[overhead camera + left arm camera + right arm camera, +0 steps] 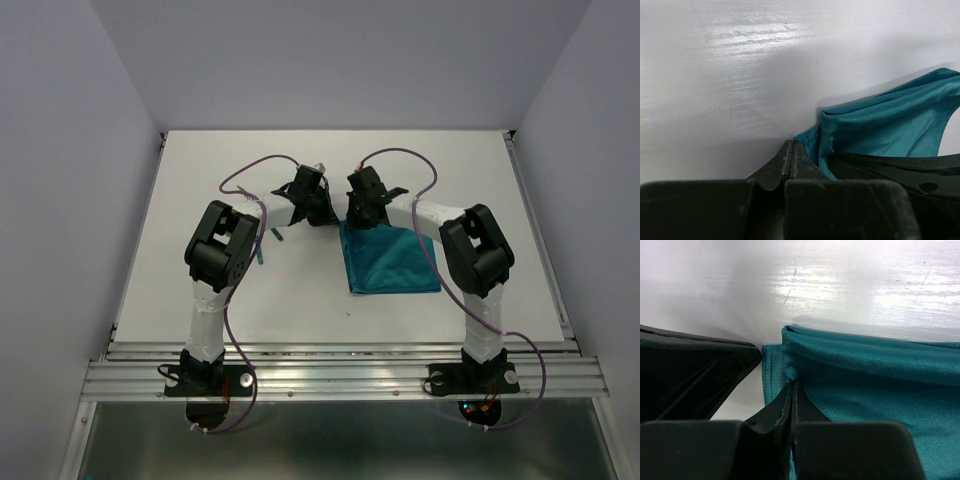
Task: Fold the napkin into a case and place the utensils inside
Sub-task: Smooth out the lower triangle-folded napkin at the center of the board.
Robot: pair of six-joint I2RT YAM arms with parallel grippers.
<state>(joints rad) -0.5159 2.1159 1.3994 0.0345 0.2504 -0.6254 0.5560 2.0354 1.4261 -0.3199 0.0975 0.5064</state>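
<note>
The napkin [395, 265] lay on the table [250, 300] right of centre, and both arms had reached to the same spot, its far left corner. The right gripper [791, 395] was closed, its jaws pinched together on the doubled edge of the teal cloth, where a rounded fold ran away from the tips toward the right along the far side. The left gripper [790, 157] was also closed, its fingers pressed flat together with the raised corner of the cloth touching them on their right; whether any layer was caught between them could not be told (the cloth dropped out of sight behind one finger). From this shared corner the rest of the napkin spread toward the near right, under the right forearm, so the right arm sat over the cloth and the left stood just beside its left edge. Any fold would probably have to carry that corner along or across this spread, with the right arm better placed to lead. Two slim teal handles of the utensils [262, 250] showed beside the left arm, well apart from the napkin and not yet inside any case.
</note>
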